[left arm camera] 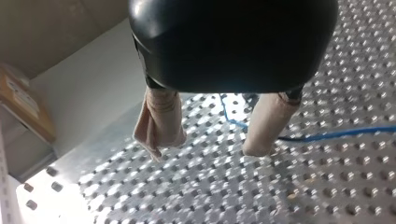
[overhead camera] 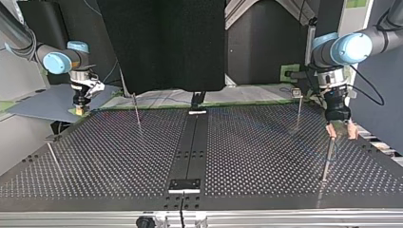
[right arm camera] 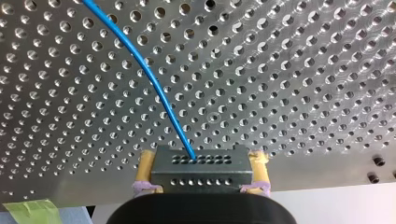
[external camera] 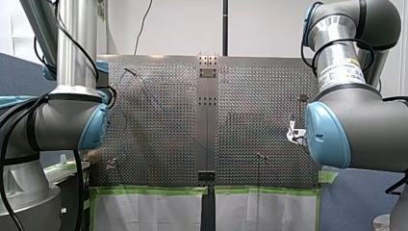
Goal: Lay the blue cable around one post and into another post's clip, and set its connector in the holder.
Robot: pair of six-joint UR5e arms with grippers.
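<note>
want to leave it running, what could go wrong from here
The right pincer clamps the connector while the cable leaves it in a bend; a pull might strain that joint.
The left pincer is open, the cable loose on the table beside it, so it may miss the grab.
It hangs near a post and could knock it.
</note>
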